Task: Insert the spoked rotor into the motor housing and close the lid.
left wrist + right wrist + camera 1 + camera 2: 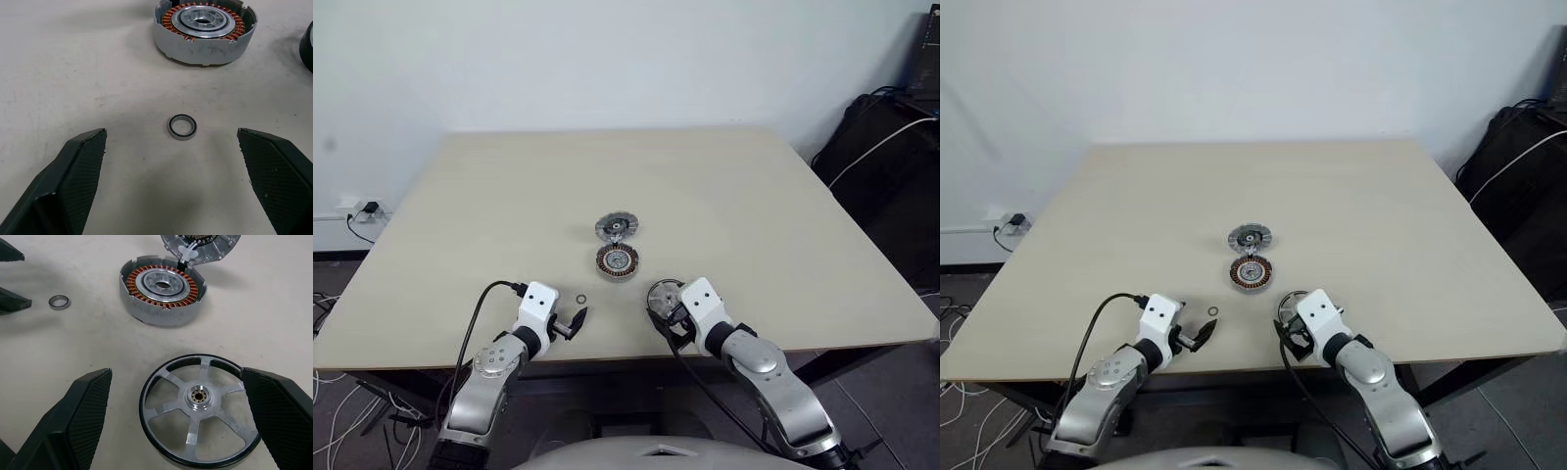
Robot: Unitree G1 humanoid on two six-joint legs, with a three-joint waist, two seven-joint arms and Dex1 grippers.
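On the beige table (783, 225), the motor housing (618, 260) sits near the centre, its ring of copper-brown windings facing up around a silver core. The lid (617, 228) lies touching the housing on its far side, its inner face turned up. The spoked rotor (199, 409) lies flat near the table's front edge, to the right of the housing and apart from it; it shows a dark outer rim, silver spokes and a central hub. A small bearing ring (182, 127) lies on the table to the left of the housing.

The left gripper (176, 171) has its fingers spread wide and holds nothing; the bearing ring lies just ahead of the gap. The right gripper (183, 416) is likewise spread wide, with the rotor lying between its fingers, not clamped.
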